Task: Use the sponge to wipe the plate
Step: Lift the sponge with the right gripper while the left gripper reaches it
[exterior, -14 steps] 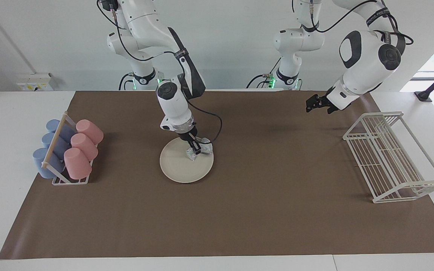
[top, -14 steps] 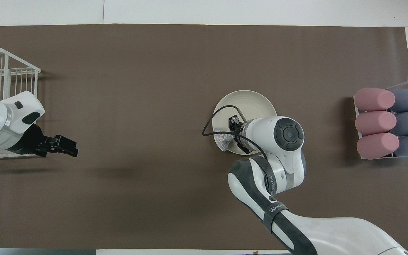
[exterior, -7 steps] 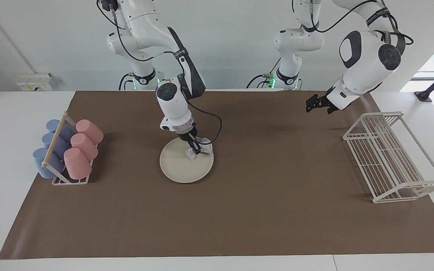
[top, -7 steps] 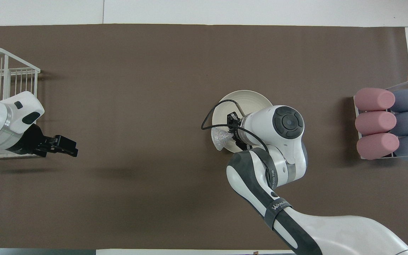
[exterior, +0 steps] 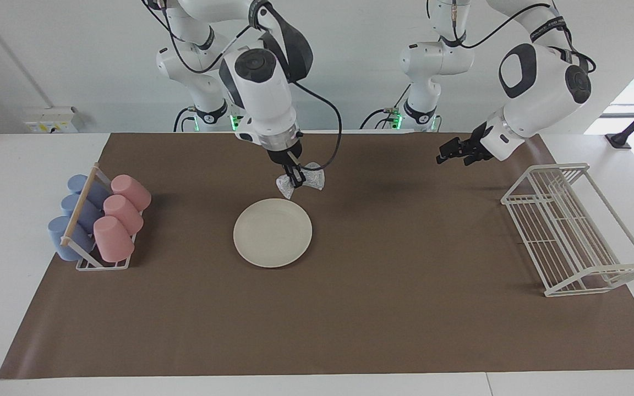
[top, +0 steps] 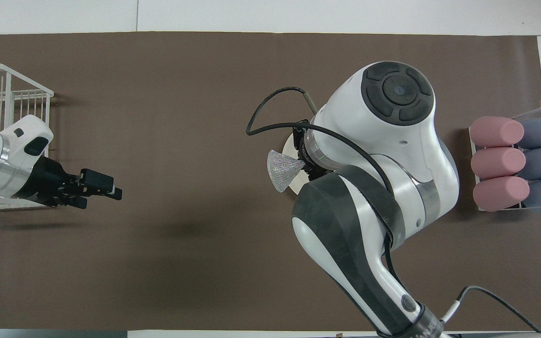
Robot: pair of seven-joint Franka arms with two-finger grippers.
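Observation:
The cream-white plate [exterior: 272, 232] lies flat on the brown mat near the middle of the table. In the overhead view only a sliver of the plate [top: 293, 143] shows past my right wrist. My right gripper [exterior: 294, 183] is shut on the silvery speckled sponge [exterior: 309, 180] and holds it well up in the air, clear of the plate. In the overhead view the sponge [top: 282, 170] hangs over the plate's rim on the side toward the left arm's end. My left gripper [exterior: 452, 153] waits in the air over the mat beside the wire rack, empty.
A white wire dish rack [exterior: 575, 231] stands at the left arm's end of the table. A cup rack [exterior: 97, 223] with pink and blue cups lying in it stands at the right arm's end. The brown mat [exterior: 350, 308] covers most of the table.
My right gripper has lifted the sponge off the plate and risen high above it. The plate has not moved. My left gripper has shifted slightly toward the table's middle.

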